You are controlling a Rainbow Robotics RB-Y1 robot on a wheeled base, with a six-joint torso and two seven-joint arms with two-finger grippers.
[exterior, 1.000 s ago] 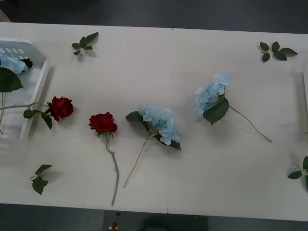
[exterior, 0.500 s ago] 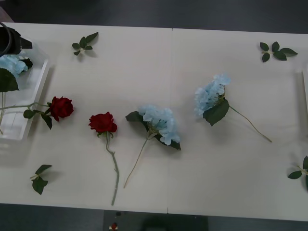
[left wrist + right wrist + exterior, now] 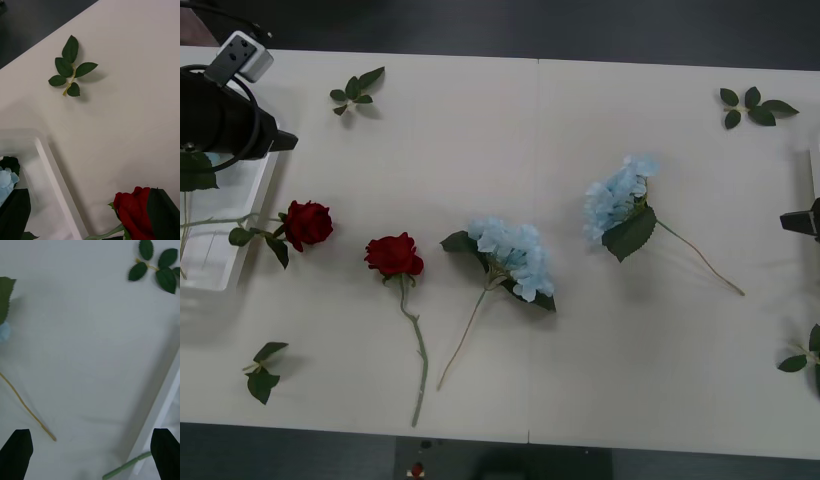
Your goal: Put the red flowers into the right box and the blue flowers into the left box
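Both arms coming in over the table, two roses and two blue flowers left to sort.

I go from big to small: the table [image 3: 530, 140] carries everything; the left box [image 3: 230, 240] sits at its left edge with a blue head already inside, and the rim of the right box [image 3: 165, 397] lies just beside my right gripper [image 3: 90, 450], which hangs wide open and empty over bare table near the stem tip of the right blue flower [image 3: 618, 200]. My left gripper [image 3: 88, 213] is also spread wide, holding nothing, above the left box's right wall, with the left rose [image 3: 307, 222] just under one finger. The other rose [image 3: 393, 255] and middle blue flower [image 3: 513, 255] lie between. I judge the clean move is to pinch each stem low, near the bloom, and avoid the loose leaf sprig [image 3: 71, 67].
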